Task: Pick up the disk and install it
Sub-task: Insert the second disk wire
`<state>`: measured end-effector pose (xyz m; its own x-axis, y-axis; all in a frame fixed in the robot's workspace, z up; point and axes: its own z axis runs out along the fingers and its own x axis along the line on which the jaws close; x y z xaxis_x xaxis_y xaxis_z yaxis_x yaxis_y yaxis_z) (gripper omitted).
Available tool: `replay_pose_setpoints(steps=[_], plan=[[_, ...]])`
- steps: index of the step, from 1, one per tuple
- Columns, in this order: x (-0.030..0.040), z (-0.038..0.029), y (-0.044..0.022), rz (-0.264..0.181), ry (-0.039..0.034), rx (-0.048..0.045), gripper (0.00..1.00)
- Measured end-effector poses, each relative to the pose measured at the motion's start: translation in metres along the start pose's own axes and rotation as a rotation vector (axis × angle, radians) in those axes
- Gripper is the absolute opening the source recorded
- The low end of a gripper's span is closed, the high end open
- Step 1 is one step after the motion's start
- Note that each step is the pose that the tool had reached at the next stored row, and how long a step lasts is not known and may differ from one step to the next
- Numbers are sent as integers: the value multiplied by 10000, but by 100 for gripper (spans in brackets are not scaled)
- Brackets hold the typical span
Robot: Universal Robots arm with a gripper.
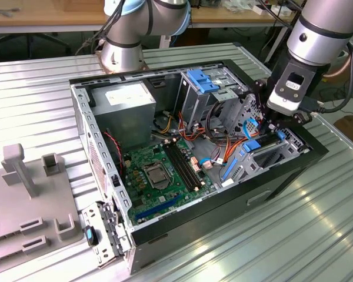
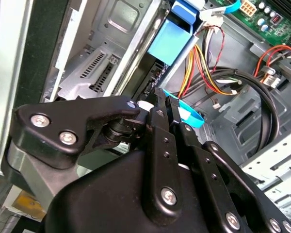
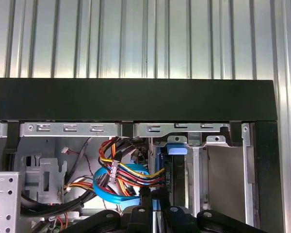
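Blue-railed disk, dark face, seated in the case, pincer clenched, state uncertain.

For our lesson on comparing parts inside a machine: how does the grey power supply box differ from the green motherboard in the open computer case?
The power supply box is a plain grey metal block with a white label; the motherboard is a flat green board dotted with slots and chips. The box stands upright against the case's far wall, while the board lies flat on the case floor. The box sits towards the exterior view's left rear, the board nearer the middle. Both sit inside the same open computer case.
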<state>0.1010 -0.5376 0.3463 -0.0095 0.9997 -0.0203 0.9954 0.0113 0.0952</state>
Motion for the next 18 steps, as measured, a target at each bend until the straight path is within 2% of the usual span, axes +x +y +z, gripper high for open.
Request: replay_pose_setpoints(steps=[2, 3, 4, 6, 7, 8, 18], plan=[[-8, -5, 1, 22, 182, -1, 16], [-14, -9, 1, 40, 334, -3, 16], [-24, -12, 4, 51, 412, -4, 16], [-53, -11, 10, 62, 419, -3, 16], [-102, -9, 18, 75, 425, -4, 16], [-115, -9, 19, 77, 427, -3, 16], [-143, -10, -1, 78, 429, -3, 16]])
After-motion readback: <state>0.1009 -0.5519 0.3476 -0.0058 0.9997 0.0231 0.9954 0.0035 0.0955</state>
